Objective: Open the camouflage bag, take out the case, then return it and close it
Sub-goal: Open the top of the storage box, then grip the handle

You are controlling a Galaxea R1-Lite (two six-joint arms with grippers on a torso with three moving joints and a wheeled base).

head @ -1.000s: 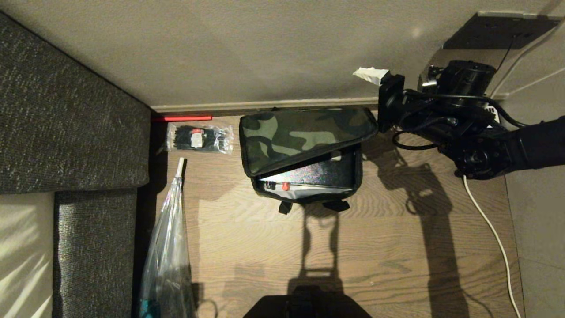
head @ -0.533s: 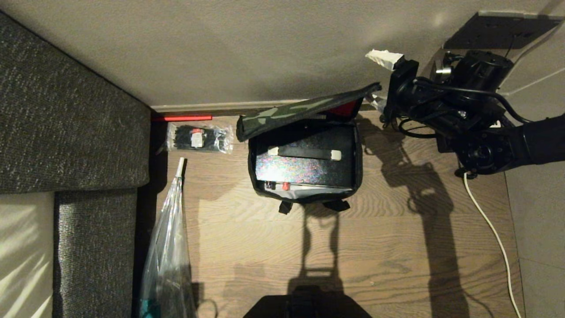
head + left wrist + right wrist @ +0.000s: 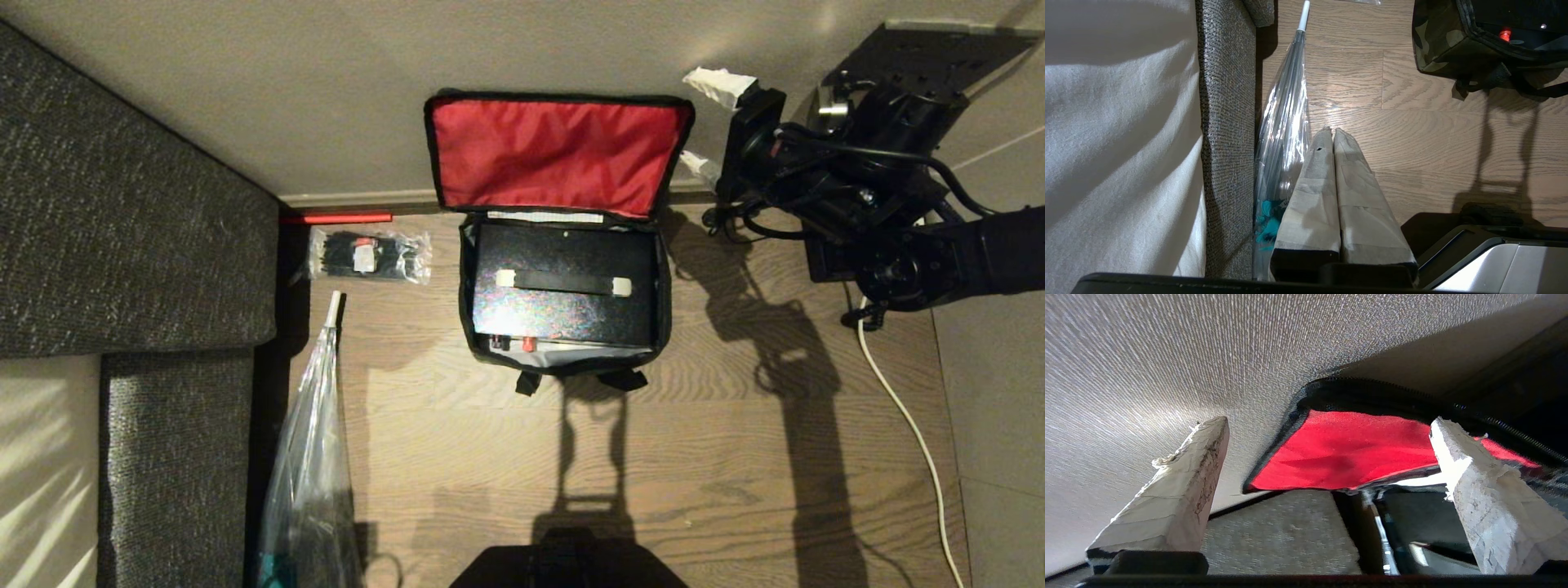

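Note:
The camouflage bag [image 3: 664, 282] stands on the wooden floor with its lid flap [image 3: 559, 155] thrown back against the wall, red lining facing out. Inside lies the black case [image 3: 563, 318], with its cream-ended handle [image 3: 563, 282] and small red latch [image 3: 528, 345] showing. My right gripper [image 3: 690, 118] hovers open beside the flap's right edge, holding nothing. From the right wrist the red flap [image 3: 1355, 453] shows between the spread fingers of that gripper [image 3: 1327, 424]. My left gripper [image 3: 1329, 131] is parked high over the floor, shut and empty, well away from the bag's front corner [image 3: 1437, 45].
A grey sofa [image 3: 122, 229] fills the left side, with a folded clear umbrella lying along it. A packet of black ties [image 3: 369, 255] and a red strip [image 3: 336, 219] lie left of the bag. A white cable [image 3: 906, 425] runs along the floor at right.
The lid flap has swung from lying over the bag to fully open against the wall, baring the case. My right gripper has shifted a little to the right and toward the wall.

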